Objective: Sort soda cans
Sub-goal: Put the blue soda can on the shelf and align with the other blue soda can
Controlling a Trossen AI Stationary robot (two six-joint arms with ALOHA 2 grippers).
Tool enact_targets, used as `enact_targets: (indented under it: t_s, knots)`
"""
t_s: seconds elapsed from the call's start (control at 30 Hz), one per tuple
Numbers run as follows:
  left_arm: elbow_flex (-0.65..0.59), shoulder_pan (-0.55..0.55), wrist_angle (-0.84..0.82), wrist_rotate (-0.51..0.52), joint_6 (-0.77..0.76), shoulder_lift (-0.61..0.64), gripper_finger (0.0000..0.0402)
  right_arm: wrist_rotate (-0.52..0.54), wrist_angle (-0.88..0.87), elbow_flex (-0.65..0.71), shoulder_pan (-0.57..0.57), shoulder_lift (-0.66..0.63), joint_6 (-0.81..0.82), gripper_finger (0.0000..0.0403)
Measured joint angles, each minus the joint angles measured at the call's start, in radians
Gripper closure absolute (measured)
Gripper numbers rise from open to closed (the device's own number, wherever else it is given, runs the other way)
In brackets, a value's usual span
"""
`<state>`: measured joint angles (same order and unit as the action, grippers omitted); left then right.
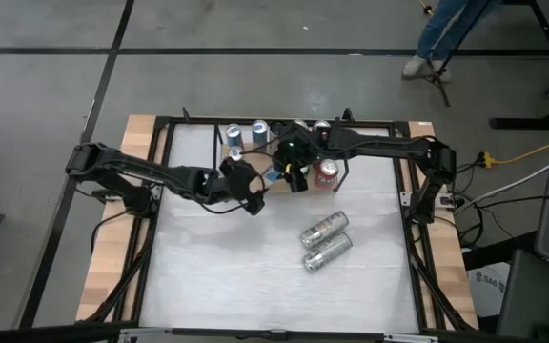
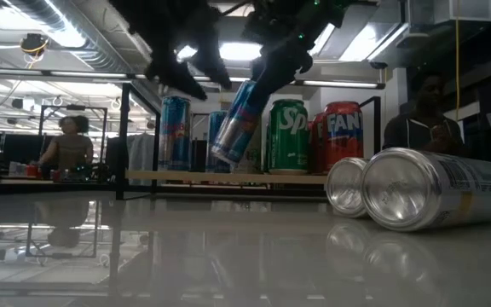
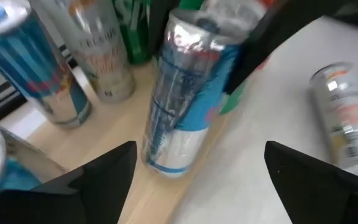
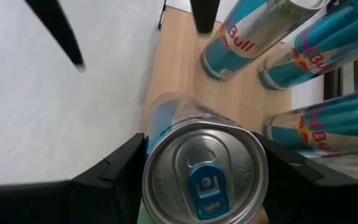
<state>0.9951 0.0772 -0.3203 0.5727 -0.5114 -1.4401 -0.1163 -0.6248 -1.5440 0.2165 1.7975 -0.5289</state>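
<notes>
Right gripper (image 4: 197, 180) clamps a blue-and-silver can (image 2: 239, 124), tilted, above the wooden strip (image 4: 185, 62) at the counter's far edge. Left gripper (image 3: 197, 180) hangs wide, empty, alongside. Advice: straighten upright, lower beside matching blue cans (image 4: 241, 37), then release.

Two cans (image 1: 326, 240) lie side by side on the table (image 1: 217, 276), well apart from the standing cans (image 1: 246, 132) along its far edge.

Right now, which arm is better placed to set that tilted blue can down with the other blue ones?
The right. Its tool is already shut on the blue can, held tilted above the wooden strip near the standing blue cans. The left tool is open and empty, just beside it.
</notes>
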Motion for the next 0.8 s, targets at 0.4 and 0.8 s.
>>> enact_targets:
  t_s: [0.4, 0.8]
  knots:
    - [0.000, -0.056, 0.172, -0.007, 0.114, -0.131, 0.0056, -0.011, -0.037, 0.000, 0.000, 0.010, 0.000, 0.0167]
    - [0.000, -0.097, 0.205, -0.072, 0.158, -0.131, 0.0056, -0.043, -0.036, 0.000, 0.000, 0.010, 0.001, 0.0167]
